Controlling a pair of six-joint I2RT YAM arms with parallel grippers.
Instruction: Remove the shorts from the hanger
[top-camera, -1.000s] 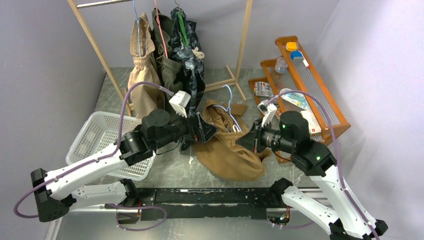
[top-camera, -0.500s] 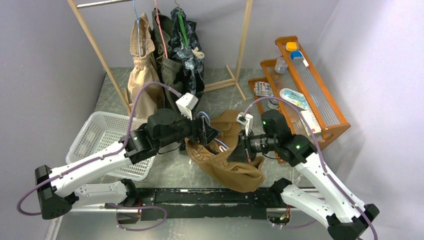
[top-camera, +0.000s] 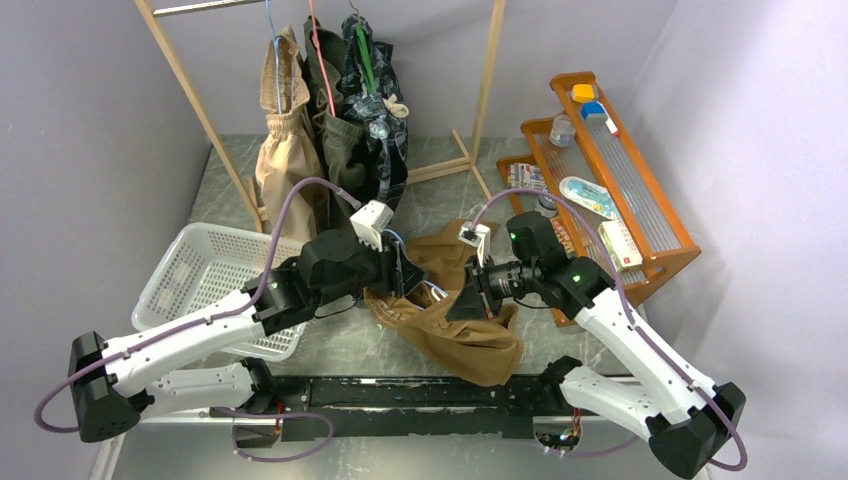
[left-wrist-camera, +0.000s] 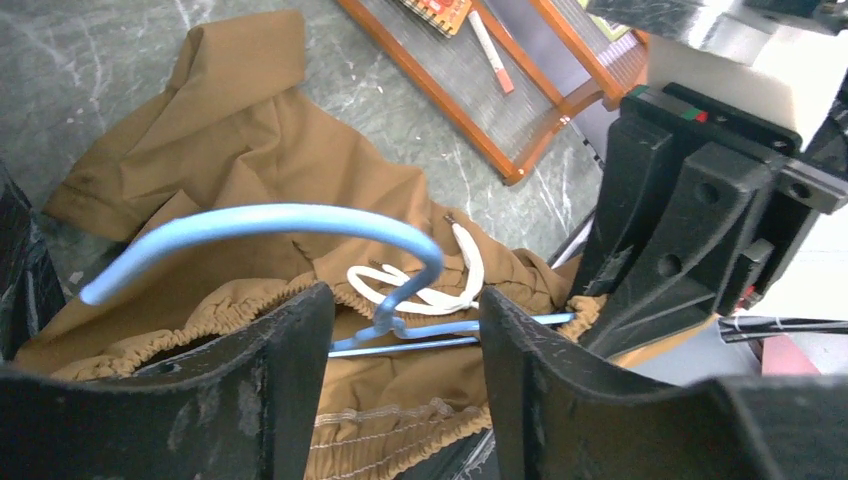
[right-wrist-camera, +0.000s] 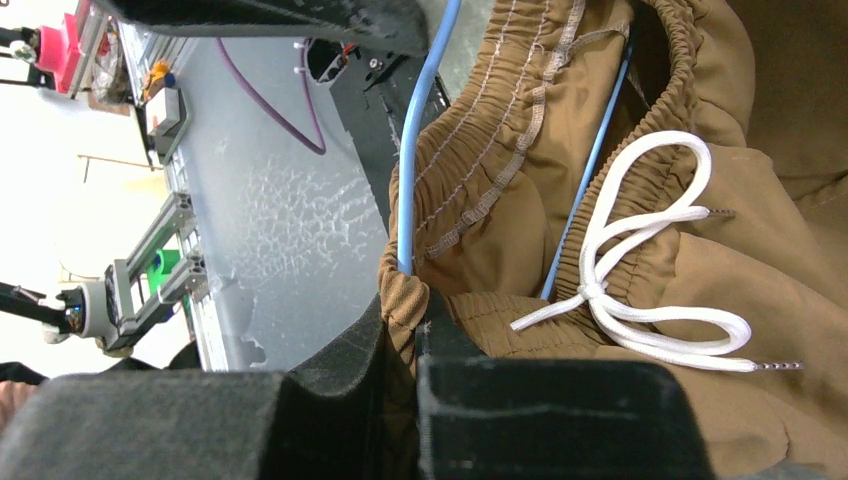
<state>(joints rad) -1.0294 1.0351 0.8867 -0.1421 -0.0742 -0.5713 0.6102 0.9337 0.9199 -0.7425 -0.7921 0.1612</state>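
Tan brown shorts lie crumpled mid-table, a blue hanger still threaded through their gathered waist. My right gripper is shut on the waistband's edge beside the hanger's blue wire, and the white drawstring hangs loose. My left gripper is open. Its jaws stand either side of the hanger's neck and bar without touching them. From above, the left gripper and the right gripper face each other over the shorts. Beige, olive and dark patterned shorts hang on the rack.
A white basket sits at the left beside my left arm. An orange wooden shelf with small items stands at the right. The wooden rack's legs stand behind the shorts.
My right gripper has pulled the waistband left and nearer. My left gripper has moved over the hanger and its jaws have narrowed around it.
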